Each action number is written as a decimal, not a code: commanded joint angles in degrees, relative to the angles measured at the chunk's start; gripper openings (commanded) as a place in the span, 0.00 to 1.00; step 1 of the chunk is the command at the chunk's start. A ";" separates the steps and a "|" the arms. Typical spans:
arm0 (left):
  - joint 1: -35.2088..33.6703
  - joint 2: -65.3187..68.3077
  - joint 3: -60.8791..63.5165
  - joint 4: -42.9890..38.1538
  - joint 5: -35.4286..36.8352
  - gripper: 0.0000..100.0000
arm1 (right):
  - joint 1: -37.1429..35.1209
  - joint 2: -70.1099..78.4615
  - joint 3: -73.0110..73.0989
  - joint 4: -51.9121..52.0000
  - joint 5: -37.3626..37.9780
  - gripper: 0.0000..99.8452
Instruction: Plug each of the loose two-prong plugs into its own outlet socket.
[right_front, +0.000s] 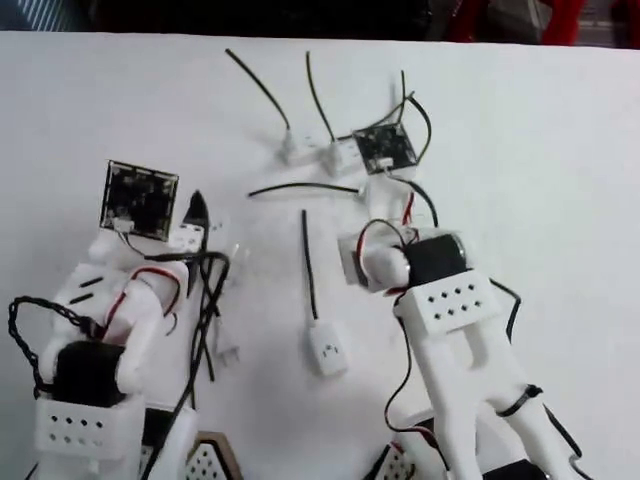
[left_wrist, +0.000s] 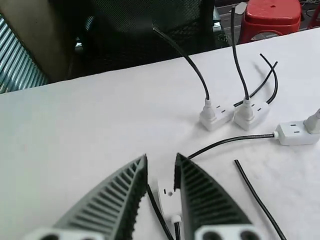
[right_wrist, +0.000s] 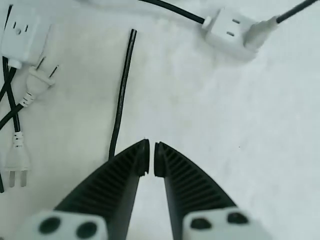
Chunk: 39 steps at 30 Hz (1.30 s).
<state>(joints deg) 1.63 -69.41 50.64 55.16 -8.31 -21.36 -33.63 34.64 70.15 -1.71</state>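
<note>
My left claw straddles a white socket block. Most of it shows between my fingers, and I cannot tell whether they touch it. Ahead of my right claw, a black cord slips behind one finger. Beside it, a second socket is cut off at the edge.

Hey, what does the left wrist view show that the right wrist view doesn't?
Left wrist only: a white socket beside its twin, black cords rising from both, plus a red stool. Right wrist only: a loose plug and a second plug, prongs bare. Both: the plugged socket, a loose black cable, and the last socket, at the left end effector.
</note>
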 joint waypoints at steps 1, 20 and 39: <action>-3.82 -0.66 -8.18 4.84 -1.14 0.12 | -2.86 -2.15 0.88 -2.86 -0.44 0.02; -14.29 -0.92 -2.81 7.38 -0.62 0.12 | -25.54 27.74 -13.10 -22.64 -9.93 0.14; -14.37 -0.92 0.44 6.15 2.20 0.12 | -24.40 54.29 -22.68 -31.87 -9.32 0.13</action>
<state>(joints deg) -12.18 -69.67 51.34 62.81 -6.73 -45.98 19.65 13.63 38.51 -11.12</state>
